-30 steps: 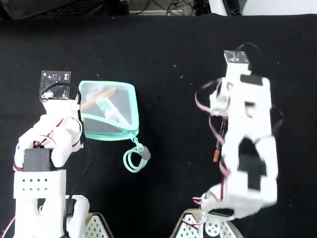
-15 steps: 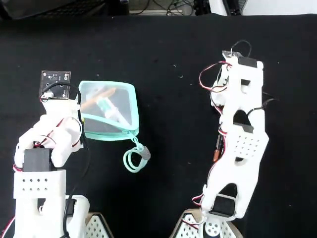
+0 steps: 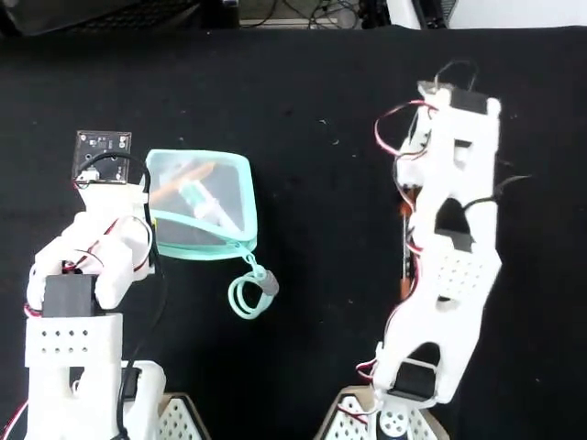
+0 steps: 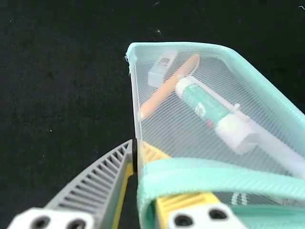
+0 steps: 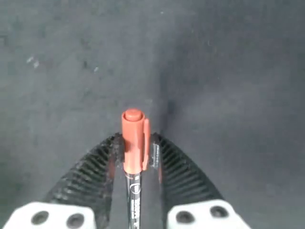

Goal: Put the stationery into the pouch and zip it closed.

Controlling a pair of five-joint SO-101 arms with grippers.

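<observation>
A mint mesh pouch (image 3: 204,203) lies at the left of the black table, its zipper side facing the arms. Through the mesh I see an orange pen (image 4: 167,86), a green-and-white tube (image 4: 209,109) and a small white piece (image 4: 161,64). My left gripper (image 4: 137,148) is shut on the pouch's near corner, with the grey finger (image 4: 97,188) outside and the yellow finger (image 4: 157,157) under the mint band. My right gripper (image 5: 135,143) is shut on a red-capped pen (image 5: 133,138), held above bare table. That pen (image 3: 404,273) peeks out beside the right arm.
The pouch's cord loop with its grey pull (image 3: 248,293) trails toward the front. A small circuit board (image 3: 101,156) sits on my left arm's wrist, just left of the pouch. Cables and equipment run along the table's far edge (image 3: 303,18). Black cloth stretches between the two arms.
The right arm has shut its gripper on the red-capped pen and shifted slightly toward the table's far edge. The left arm and the pouch have kept still.
</observation>
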